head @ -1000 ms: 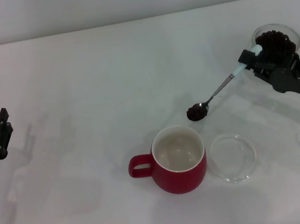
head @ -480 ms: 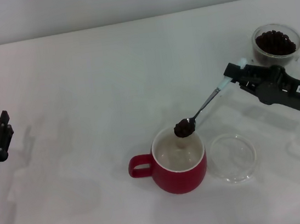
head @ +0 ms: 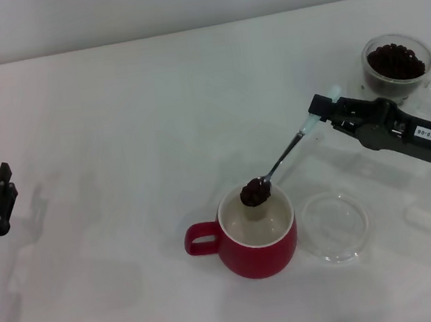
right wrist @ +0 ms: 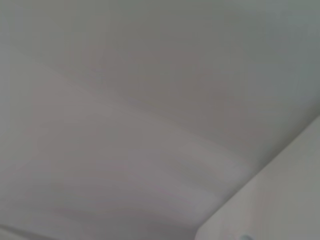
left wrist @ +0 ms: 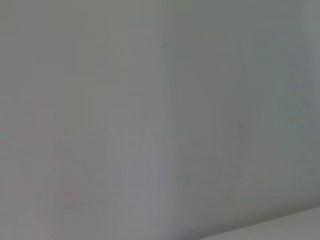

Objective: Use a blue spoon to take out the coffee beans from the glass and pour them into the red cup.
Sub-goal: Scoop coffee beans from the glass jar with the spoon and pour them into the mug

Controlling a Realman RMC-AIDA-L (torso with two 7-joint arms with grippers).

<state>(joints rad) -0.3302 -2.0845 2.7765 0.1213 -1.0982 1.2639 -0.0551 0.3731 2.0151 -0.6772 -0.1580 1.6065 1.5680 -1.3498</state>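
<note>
In the head view my right gripper [head: 322, 110] is shut on the pale handle end of the blue spoon [head: 285, 156]. The spoon slants down to the left, and its bowl carries a clump of coffee beans [head: 255, 192] right above the open mouth of the red cup [head: 255, 241]. More dark beans fill the glass [head: 396, 63] at the far right, behind the right arm. My left gripper [head: 1, 191] hangs parked at the table's left edge, away from everything. Both wrist views show only blank pale surface.
A flat clear glass dish [head: 334, 226] lies just right of the red cup. The cup's loop handle [head: 200, 239] points left. The white table [head: 133, 140] stretches wide between the two arms.
My right gripper has swung left and toward the cup, carrying the loaded spoon from beside the glass to directly over the red cup's mouth. The left arm has stayed put.
</note>
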